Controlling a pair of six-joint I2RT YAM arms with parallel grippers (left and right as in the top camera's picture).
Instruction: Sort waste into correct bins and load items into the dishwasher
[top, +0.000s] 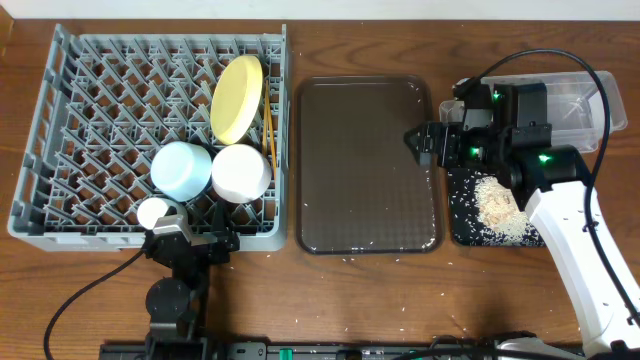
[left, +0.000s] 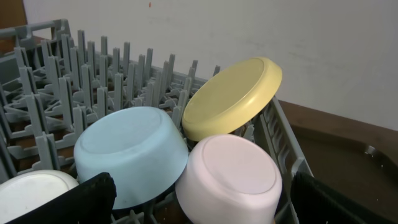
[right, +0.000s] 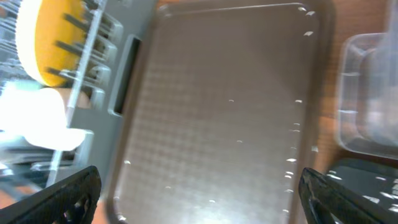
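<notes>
The grey dish rack (top: 90, 110) at the left holds a yellow plate (top: 237, 97) on edge, an upturned light blue bowl (top: 181, 168), an upturned white bowl (top: 241, 172) and wooden chopsticks (top: 268, 130) along its right wall. My left gripper (top: 190, 240) is open and empty at the rack's front edge, facing the white bowl (left: 230, 177) and the blue bowl (left: 130, 149). My right gripper (top: 418, 140) is open and empty over the right edge of the brown tray (right: 217, 106). Rice scraps (top: 497, 205) lie in the black tray (top: 460, 230). The clear tub (top: 575, 100) is partly hidden by the right arm. Napkin and wrapper are not visible.
The dark brown serving tray (top: 365, 165) lies between the rack and the bins, with a few stray grains on it. A small white round object (top: 155, 212) sits near the middle of the rack's front edge. Loose grains dot the table along the front edge.
</notes>
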